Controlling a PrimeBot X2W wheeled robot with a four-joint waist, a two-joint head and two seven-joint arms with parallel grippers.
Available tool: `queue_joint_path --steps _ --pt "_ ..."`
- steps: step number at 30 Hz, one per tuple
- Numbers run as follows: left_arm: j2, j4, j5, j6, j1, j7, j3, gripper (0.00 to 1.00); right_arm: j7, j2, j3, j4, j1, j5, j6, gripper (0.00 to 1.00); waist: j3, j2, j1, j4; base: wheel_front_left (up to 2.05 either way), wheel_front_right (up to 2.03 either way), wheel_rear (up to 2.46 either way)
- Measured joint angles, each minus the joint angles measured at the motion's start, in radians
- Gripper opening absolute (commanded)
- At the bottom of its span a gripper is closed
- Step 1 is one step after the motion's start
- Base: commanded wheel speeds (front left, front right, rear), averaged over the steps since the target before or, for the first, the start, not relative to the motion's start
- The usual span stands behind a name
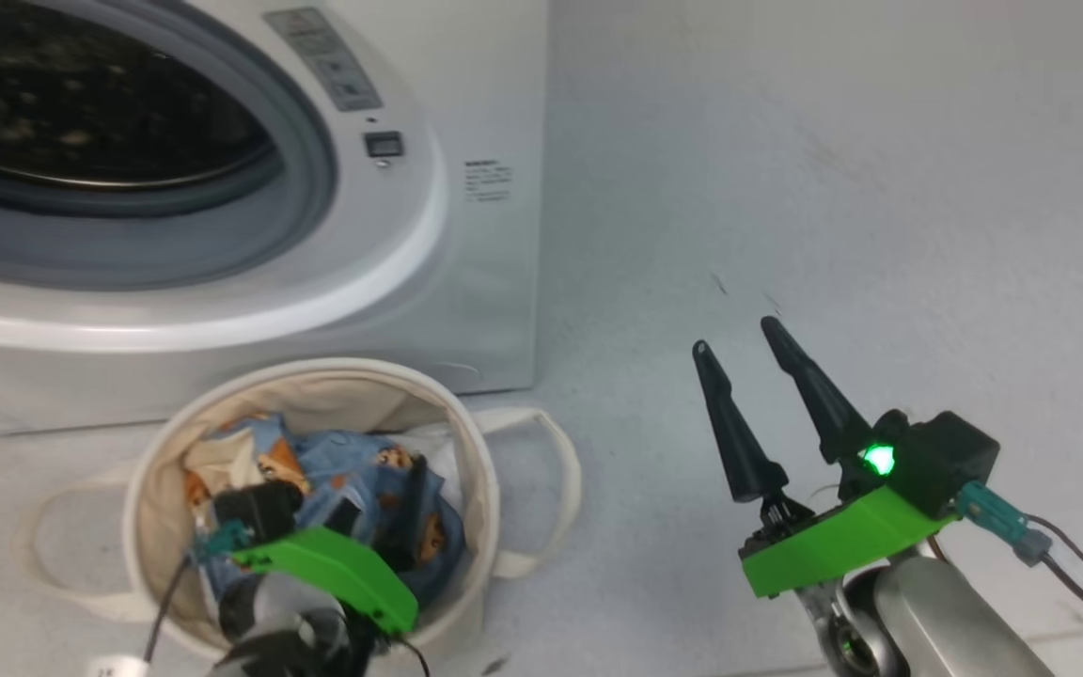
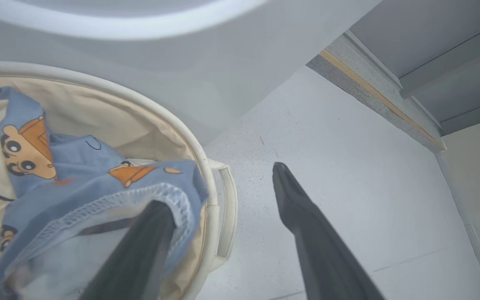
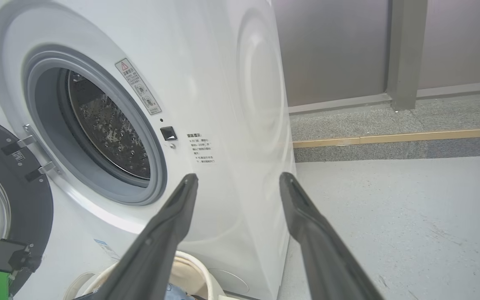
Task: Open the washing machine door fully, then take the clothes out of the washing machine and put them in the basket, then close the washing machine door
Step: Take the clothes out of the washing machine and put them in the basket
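Head view: our left claw sits spread open inside the round cream canvas basket, light blue bear-printed clothes around it; our right claw hangs open, well apart. Left wrist view: a stitched hem drapes one finger, so we should lift straight up to shed it. Right wrist view: the white front-loading washing machine has its black-rimmed round door standing wide, left of the claw.

White washing machine standing, washing machine door hanging wide open; blue bear-print clothes lying crumpled inside cream basket, sitting just before washing machine.
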Motion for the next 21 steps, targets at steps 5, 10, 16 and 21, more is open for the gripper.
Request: queue_joint_path --steps 5,10,16,21 --pt "0.044 -0.061 -0.028 0.000 0.067 0.016 -0.127 1.00 0.000 0.001 0.017 0.024 0.010 0.021 0.000 1.00 -0.059 0.0000 0.0000 0.052 0.00 0.00 0.00" --pt "0.091 0.065 0.092 0.013 0.055 0.013 -0.199 1.00 0.000 0.003 0.034 0.044 0.022 0.032 0.000 1.00 -0.107 0.0000 0.0000 0.114 0.00 0.00 0.00" --pt "0.061 0.226 0.216 0.021 -0.059 0.014 -0.300 1.00 -0.001 0.019 0.068 0.047 0.025 0.032 0.000 1.00 -0.131 0.0000 0.0000 0.138 0.00 0.00 0.00" --pt "0.026 0.324 0.276 0.019 -0.142 0.038 -0.358 1.00 -0.001 0.019 0.067 0.060 0.021 0.032 0.000 1.00 -0.114 0.0000 0.0000 0.106 0.00 0.00 0.00"
